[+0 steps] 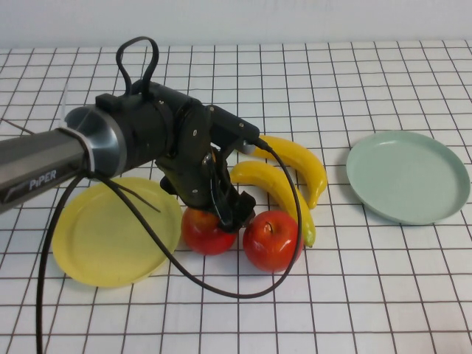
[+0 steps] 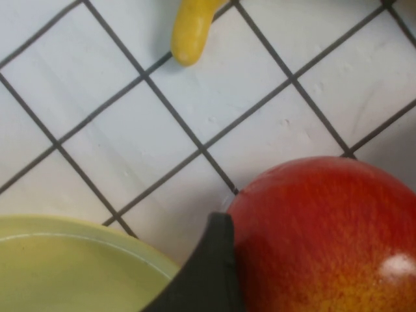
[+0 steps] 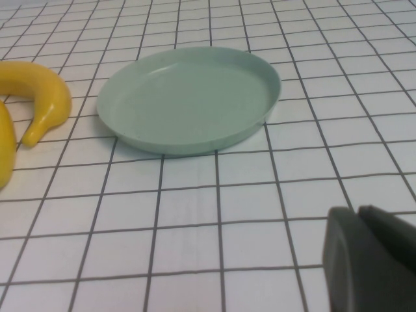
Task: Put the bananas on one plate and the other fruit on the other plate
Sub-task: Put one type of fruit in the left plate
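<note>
My left gripper (image 1: 223, 212) is low over the left red apple (image 1: 204, 233), with its fingers down around it; the apple rests on the table beside the yellow plate (image 1: 110, 236). In the left wrist view one dark finger (image 2: 209, 276) presses against the apple (image 2: 325, 234), with the yellow plate's rim (image 2: 78, 237) just beside it. A second apple (image 1: 271, 240) sits to the right. Two bananas (image 1: 301, 165) (image 1: 274, 190) lie behind the apples. The green plate (image 1: 408, 177) is empty at the right. My right gripper (image 3: 370, 260) is shut, near the green plate (image 3: 188, 97), and is out of the high view.
The left arm's black cable (image 1: 221, 291) loops down across the table in front of the apples. A banana tip (image 2: 190, 29) shows in the left wrist view. Two banana ends (image 3: 45, 97) show beside the green plate in the right wrist view.
</note>
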You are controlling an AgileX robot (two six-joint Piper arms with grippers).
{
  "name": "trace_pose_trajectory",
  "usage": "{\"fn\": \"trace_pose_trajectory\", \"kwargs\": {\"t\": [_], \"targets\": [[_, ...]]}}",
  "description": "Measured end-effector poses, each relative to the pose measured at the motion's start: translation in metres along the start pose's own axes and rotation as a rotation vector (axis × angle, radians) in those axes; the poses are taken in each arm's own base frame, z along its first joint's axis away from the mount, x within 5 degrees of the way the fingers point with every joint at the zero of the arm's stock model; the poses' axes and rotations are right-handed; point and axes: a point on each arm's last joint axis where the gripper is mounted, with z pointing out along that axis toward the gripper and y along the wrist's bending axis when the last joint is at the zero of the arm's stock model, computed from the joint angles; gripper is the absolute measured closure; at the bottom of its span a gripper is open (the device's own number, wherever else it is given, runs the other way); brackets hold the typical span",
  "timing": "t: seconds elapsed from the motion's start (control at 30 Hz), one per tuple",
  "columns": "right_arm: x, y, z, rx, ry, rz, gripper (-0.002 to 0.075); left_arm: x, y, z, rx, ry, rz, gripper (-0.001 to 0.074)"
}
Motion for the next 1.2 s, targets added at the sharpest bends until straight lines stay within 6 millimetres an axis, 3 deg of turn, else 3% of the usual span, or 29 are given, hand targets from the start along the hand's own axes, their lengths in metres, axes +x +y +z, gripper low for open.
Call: {"fn": "trace_pose_trajectory", "kwargs": {"t": [0.13,0.27,0.6,0.73,1.0,1.2], "targets": [[0.0,0.0,0.0,0.0,0.0,0.0,0.0741,0.0,0.0,0.0,-0.005,-0.001,-0.004,0.0073],[0.0,0.0,0.0,0.0,0.0,0.0,0.0741,-0.001,0.002,-0.01,-0.027,-0.022,-0.004,0.015],[0.0,0.0,0.0,0.0,0.0,0.0,0.0741,-0.003,0.009,-0.074,-0.1,-0.143,-0.006,0.0158],[0.0,0.0,0.0,0.0,0.0,0.0,0.0741,0.005,0.03,-0.096,-0.138,-0.174,-0.071,0.0158],[0.0,0.0,0.0,0.0,-0.002,0.0,0.0741,0.049,0.09,-0.08,-0.208,-0.043,-0.309,0.0158],[0.0,0.0,0.0,0.0,-0.002,0.0,0.0741,0.065,0.107,-0.071,-0.224,-0.013,-0.371,0.0158]]}}
